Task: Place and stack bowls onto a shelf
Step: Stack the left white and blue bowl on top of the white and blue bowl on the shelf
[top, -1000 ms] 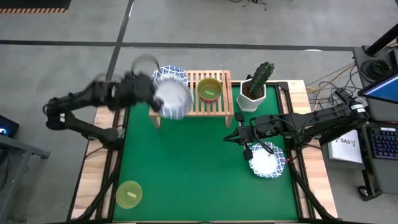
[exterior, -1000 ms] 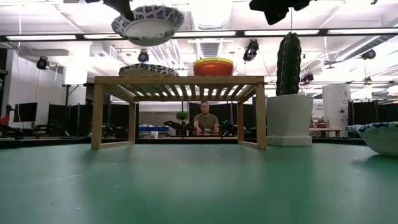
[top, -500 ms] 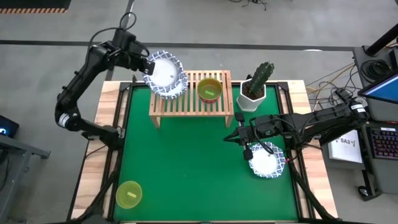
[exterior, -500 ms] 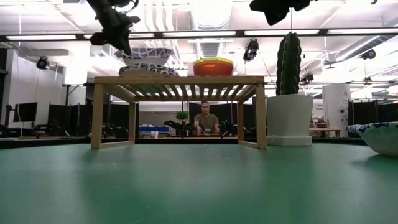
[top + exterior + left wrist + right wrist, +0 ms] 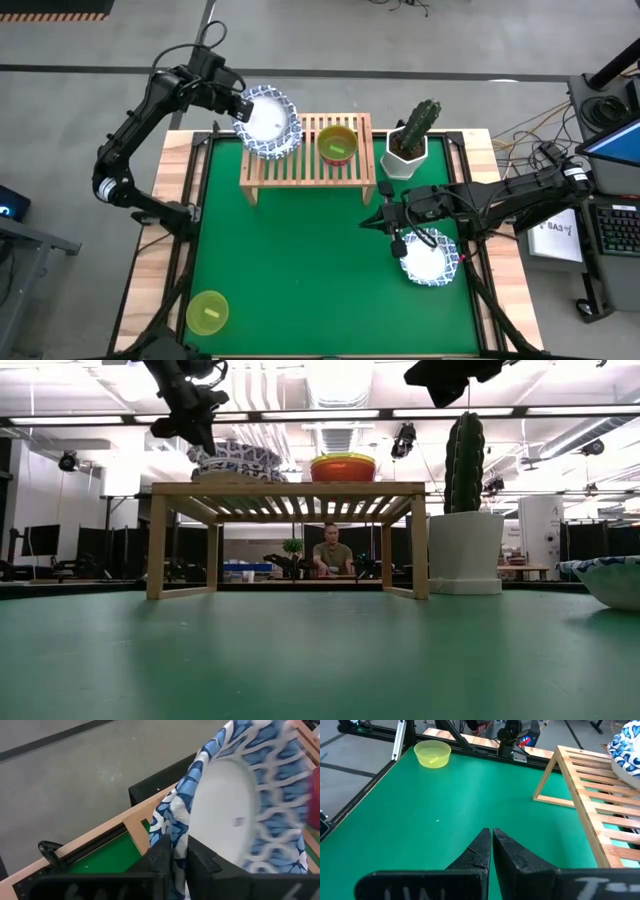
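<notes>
Lowered now, the left gripper (image 5: 236,106) pinches a blue-patterned bowl (image 5: 268,122) onto the shelf (image 5: 306,172)'s left end stack; two bowls remain off the shelf.

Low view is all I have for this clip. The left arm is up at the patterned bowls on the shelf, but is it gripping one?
Observer: Yes. The left wrist view shows the left gripper with its fingers pinched on the rim of a patterned bowl.
Operator: Any bowls I can't see?
Observer: A yellow-green bowl sits on the green mat, at the corner far from the shelf on the left arm's side.
Operator: And the right arm?
Observer: The right gripper, fingers shut and empty, hovers by a second patterned bowl.
</notes>
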Controlling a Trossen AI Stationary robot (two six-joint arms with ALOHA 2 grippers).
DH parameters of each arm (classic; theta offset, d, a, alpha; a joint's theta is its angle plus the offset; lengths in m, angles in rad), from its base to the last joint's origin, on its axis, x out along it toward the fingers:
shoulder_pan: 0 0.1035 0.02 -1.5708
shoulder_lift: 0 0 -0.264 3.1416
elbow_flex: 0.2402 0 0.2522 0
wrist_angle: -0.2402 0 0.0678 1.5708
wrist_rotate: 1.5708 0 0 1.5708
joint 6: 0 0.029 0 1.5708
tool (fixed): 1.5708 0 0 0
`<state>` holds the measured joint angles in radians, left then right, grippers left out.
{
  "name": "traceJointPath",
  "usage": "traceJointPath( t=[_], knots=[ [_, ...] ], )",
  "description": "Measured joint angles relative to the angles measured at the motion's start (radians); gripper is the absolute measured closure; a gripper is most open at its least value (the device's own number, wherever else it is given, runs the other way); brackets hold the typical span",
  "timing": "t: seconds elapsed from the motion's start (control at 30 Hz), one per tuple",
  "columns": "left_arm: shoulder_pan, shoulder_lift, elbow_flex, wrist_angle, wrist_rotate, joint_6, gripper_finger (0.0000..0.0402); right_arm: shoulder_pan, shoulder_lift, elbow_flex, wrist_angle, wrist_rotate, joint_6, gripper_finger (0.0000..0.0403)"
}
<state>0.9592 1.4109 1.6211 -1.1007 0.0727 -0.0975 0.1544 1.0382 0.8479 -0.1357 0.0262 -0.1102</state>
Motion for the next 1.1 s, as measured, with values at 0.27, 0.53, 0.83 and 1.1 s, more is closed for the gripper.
traceJointPath(
  t=[0.27, 0.53, 0.83, 1.1],
  knots=[
    [0.0, 0.0, 0.0, 0.0, 0.0, 0.015, 0.0305, 0.0, 0.0, 0.0, 0.0, 0.0, 0.017, 0.0394],
    [0.0, -0.002, 0.056, -0.019, -0.002, 0.076, 0.0252, 0.0, 0.0, 0.0, -0.001, 0.0, -0.001, 0.0394],
    [-0.003, -0.011, 0.165, -0.085, -0.038, 0.283, 0.03, 0.0, 0.0, 0.0, 0.0, 0.0, -0.013, 0.0394],
    [-0.003, -0.011, 0.067, -0.092, -0.04, 0.263, 0.0392, 0.0, 0.0, 0.0, 0.006, 0.0, -0.013, 0.0394]
  ],
)
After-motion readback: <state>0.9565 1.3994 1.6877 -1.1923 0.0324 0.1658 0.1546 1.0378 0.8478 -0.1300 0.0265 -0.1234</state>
